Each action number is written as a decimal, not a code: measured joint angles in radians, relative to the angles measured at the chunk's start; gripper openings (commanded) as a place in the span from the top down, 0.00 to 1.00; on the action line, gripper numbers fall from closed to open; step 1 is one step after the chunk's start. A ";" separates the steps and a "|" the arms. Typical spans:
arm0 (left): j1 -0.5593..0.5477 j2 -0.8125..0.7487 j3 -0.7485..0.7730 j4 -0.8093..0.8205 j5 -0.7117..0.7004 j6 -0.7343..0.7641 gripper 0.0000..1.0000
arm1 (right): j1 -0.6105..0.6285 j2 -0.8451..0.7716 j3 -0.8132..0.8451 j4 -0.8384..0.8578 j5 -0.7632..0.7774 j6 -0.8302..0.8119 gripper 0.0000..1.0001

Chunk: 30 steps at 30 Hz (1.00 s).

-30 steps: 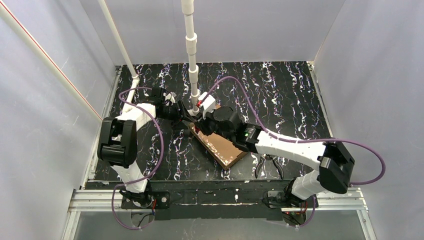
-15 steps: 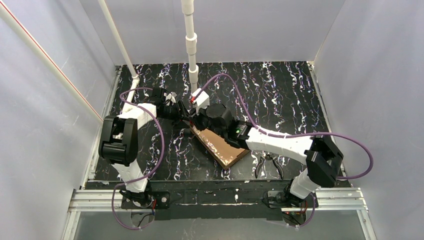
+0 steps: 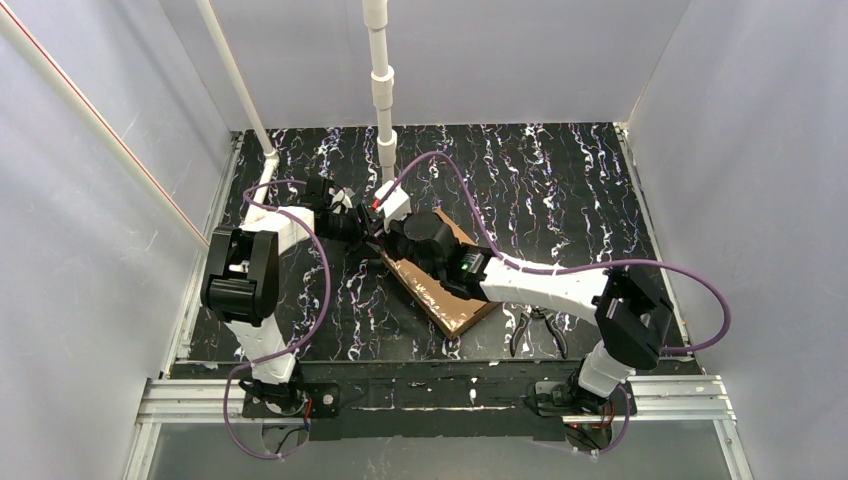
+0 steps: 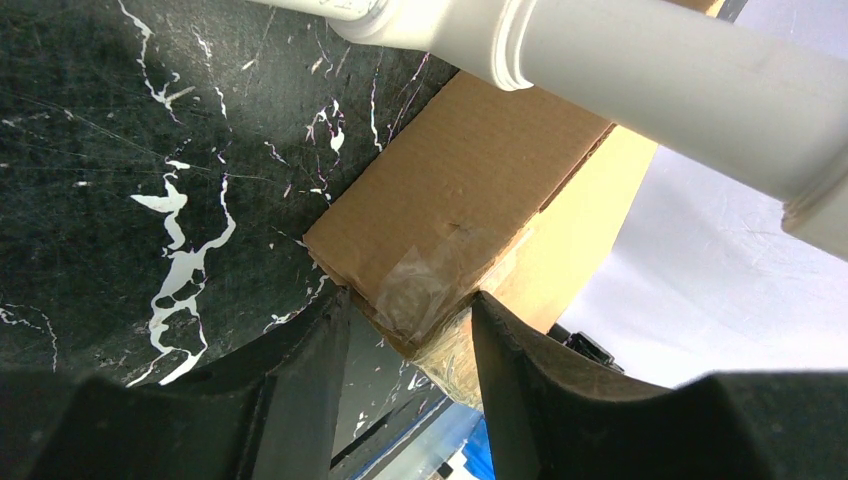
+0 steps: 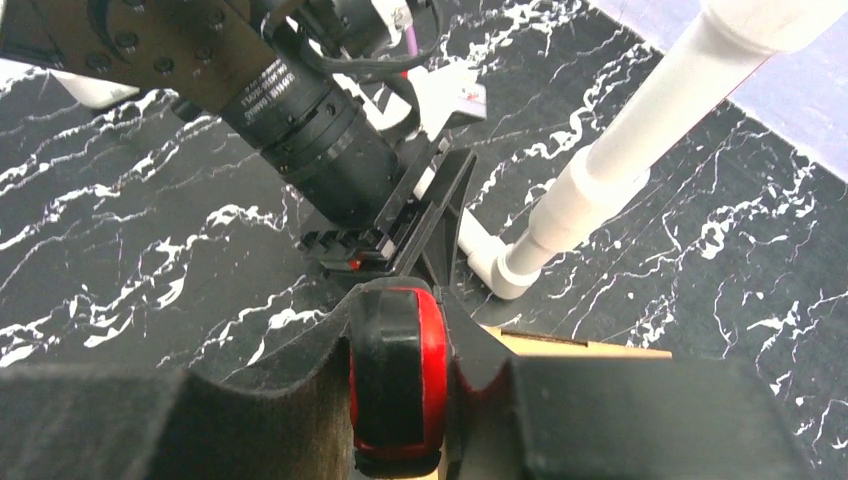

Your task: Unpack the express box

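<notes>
- Black, white-veined table [image 3: 560,180] between pale walls, with a white pipe [image 3: 383,90] standing at its 12 o'clock side.
- Against a second ago: shift of the right gripper [image 3: 385,222] toward 10 o'clock, its elbow drawn leftward with it. No visible move of the left gripper [image 3: 366,232] or of the express box [image 3: 450,300].
- Express box near the table's centre, long axis from 10 to 4 o'clock, near end bare, far end under the right wrist.
- Left gripper clamped on the box's taped 10 o'clock corner, one finger [image 4: 300,400] on each side.
- Right gripper closed on a red-and-black tool [image 5: 395,390], just beside the left gripper.
- Paler cardboard panel behind that corner; cannot tell how far the lid stands up.
- Contents hidden; the blue scrap [image 4: 470,462] seen between the left fingers is outside the box, too little to identify.
- Pliers [image 3: 535,330] on the table at 4 o'clock of the box, apart from it.
</notes>
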 measured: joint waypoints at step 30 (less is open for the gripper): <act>0.002 0.011 0.000 0.007 0.024 -0.003 0.55 | 0.009 0.035 -0.146 0.278 0.043 -0.035 0.99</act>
